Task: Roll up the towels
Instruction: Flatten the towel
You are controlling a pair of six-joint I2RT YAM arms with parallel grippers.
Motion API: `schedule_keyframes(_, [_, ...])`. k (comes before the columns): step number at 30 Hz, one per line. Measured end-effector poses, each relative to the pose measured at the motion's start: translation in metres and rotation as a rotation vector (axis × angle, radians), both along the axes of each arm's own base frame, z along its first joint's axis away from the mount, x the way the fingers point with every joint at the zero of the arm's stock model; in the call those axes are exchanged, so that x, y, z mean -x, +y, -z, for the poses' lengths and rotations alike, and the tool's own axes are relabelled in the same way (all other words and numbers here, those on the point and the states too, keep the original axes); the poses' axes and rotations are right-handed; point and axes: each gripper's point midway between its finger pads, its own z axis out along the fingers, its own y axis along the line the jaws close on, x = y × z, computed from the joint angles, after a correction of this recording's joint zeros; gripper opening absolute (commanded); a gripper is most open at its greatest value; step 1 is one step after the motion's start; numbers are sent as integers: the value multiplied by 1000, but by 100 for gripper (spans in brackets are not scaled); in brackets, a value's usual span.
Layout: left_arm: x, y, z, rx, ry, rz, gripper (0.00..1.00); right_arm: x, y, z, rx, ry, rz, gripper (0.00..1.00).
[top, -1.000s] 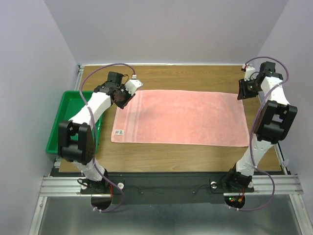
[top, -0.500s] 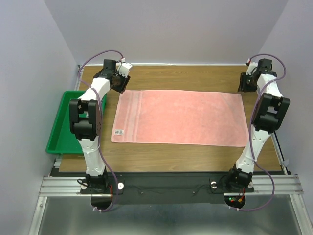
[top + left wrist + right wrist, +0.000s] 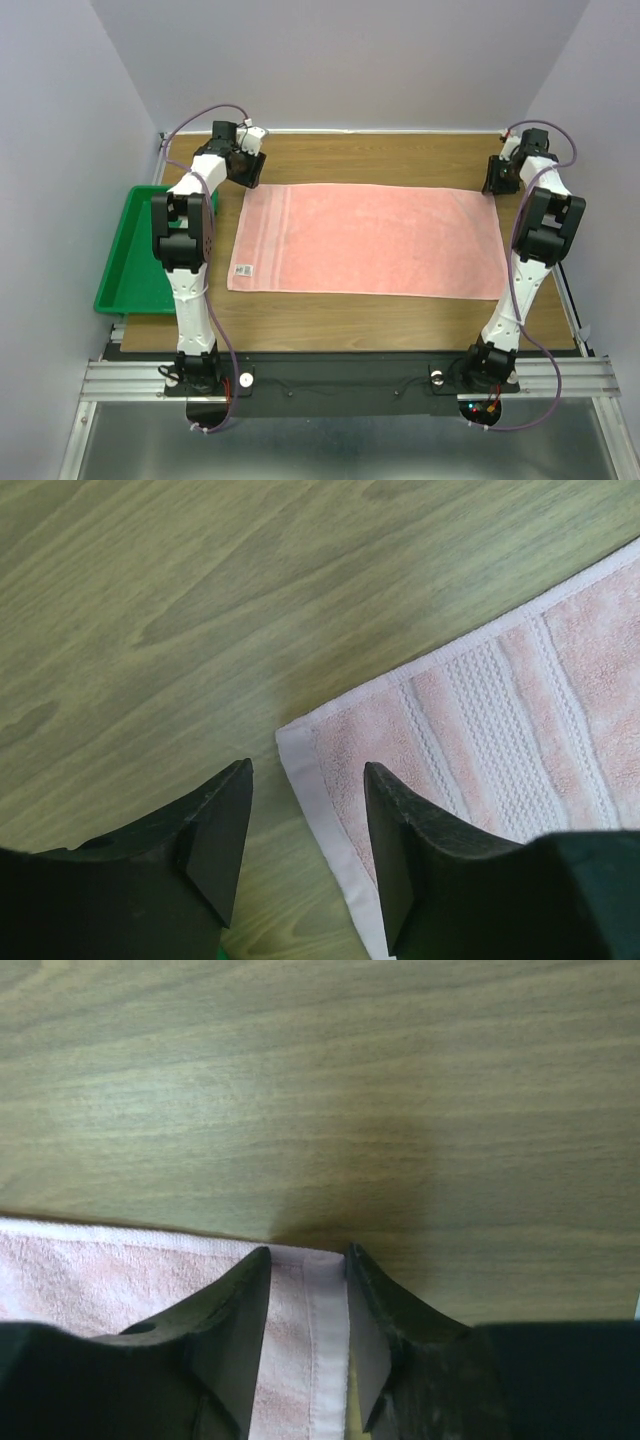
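Note:
The salmon-pink towel (image 3: 370,240) lies flat and spread out on the wooden table. My left gripper (image 3: 248,170) is at its far left corner. In the left wrist view the gripper (image 3: 307,768) is open, with the towel's corner hem (image 3: 300,755) between the two fingers. My right gripper (image 3: 497,178) is at the far right corner. In the right wrist view the gripper (image 3: 308,1253) is open with a narrower gap, and the towel's white hem (image 3: 325,1320) lies flat between the fingers. The white printed label on the towel is in view from above.
A green tray (image 3: 130,250) stands at the table's left edge, beside the left arm. Walls close in the table at the back and on both sides. Bare wood (image 3: 370,155) runs behind the towel.
Both grippers have moved out toward the towel's far corners and lower. The towel has not moved.

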Motion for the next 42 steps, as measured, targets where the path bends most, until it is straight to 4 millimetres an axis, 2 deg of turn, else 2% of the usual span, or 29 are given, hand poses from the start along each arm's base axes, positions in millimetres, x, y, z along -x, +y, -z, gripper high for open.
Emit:
schedule_keyframes(6, [-1,-1,8,10,23,-8,59,-2,1,0,-8,-7,1,24])
schedule_keyframes(7, [-2,-1,10,13,25,-9,59,-2,2,1,-13,-8,0,19])
schedule_keyframes(11, [-5,-2,22,19,49,-22,57,-2,4,1,-22,-11,-4,14])
schedule_keyframes(15, [-5,1,30,11,66,-42,56,-3,4,1,-26,-13,-7,1])
schedule_keyframes(21, [-6,3,38,6,74,-64,55,-3,5,1,-31,-15,-12,1])
schedule_keyframes(29, [-11,11,35,37,63,-93,54,-3,5,1,-31,-15,-14,1])
schedule_keyframes(34, [-22,17,33,58,52,-111,53,-3,6,1,-32,-15,-14,1])
schedule_keyframes(39, [-22,15,36,70,61,-114,45,-3,6,1,-33,-16,-15,1])
schedule_keyframes(42, [-23,15,36,75,60,-116,36,-3,6,1,-33,-16,-14,1])
